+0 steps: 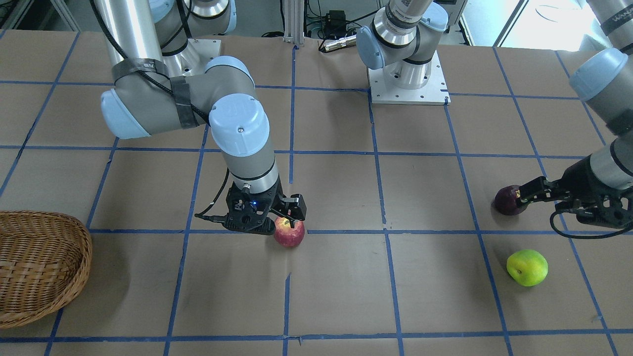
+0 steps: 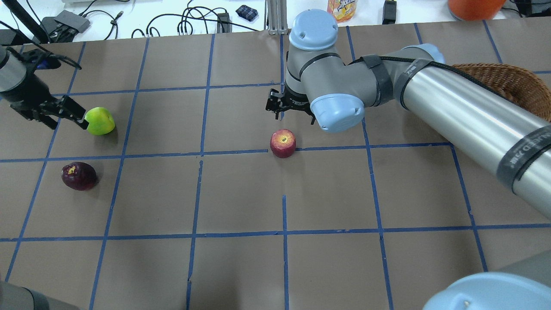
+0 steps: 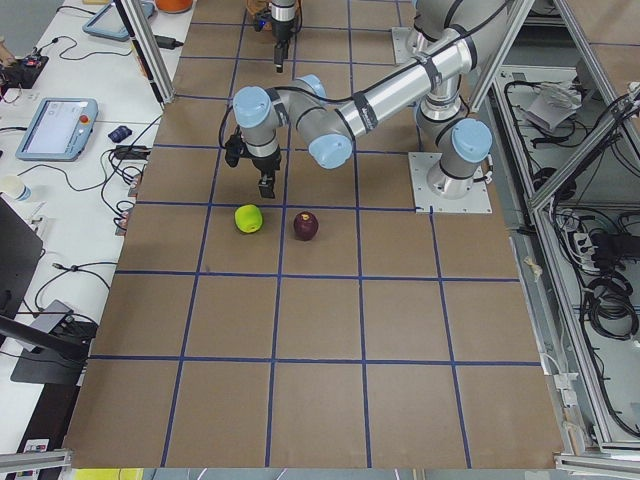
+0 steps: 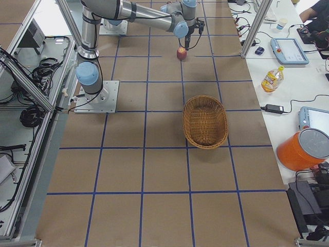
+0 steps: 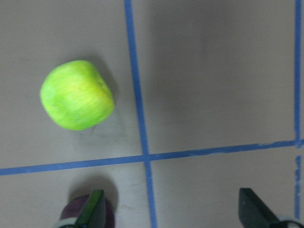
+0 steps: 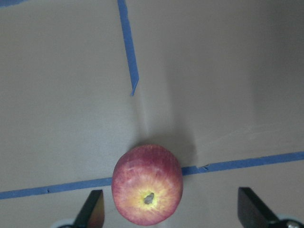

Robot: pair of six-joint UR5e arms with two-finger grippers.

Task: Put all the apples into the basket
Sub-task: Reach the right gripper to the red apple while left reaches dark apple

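The red apple (image 1: 289, 232) lies on the table near the middle; it also shows in the overhead view (image 2: 283, 143). My right gripper (image 1: 279, 217) hovers open just above it, and the apple (image 6: 147, 184) sits between the spread fingers, nearer the left one (image 6: 95, 211). The green apple (image 2: 100, 121) and the dark purple apple (image 2: 78, 175) lie close together on my left side. My left gripper (image 2: 73, 115) is open and empty, above and between them; the green apple (image 5: 77, 95) shows ahead, and the purple apple (image 5: 88, 213) by one finger. The wicker basket (image 1: 39, 267) stands on my far right.
The table is brown with blue tape grid lines. The right arm's long link (image 2: 452, 107) stretches over the table in front of the basket (image 2: 503, 82). Cables, a bottle and an orange container lie beyond the far edge.
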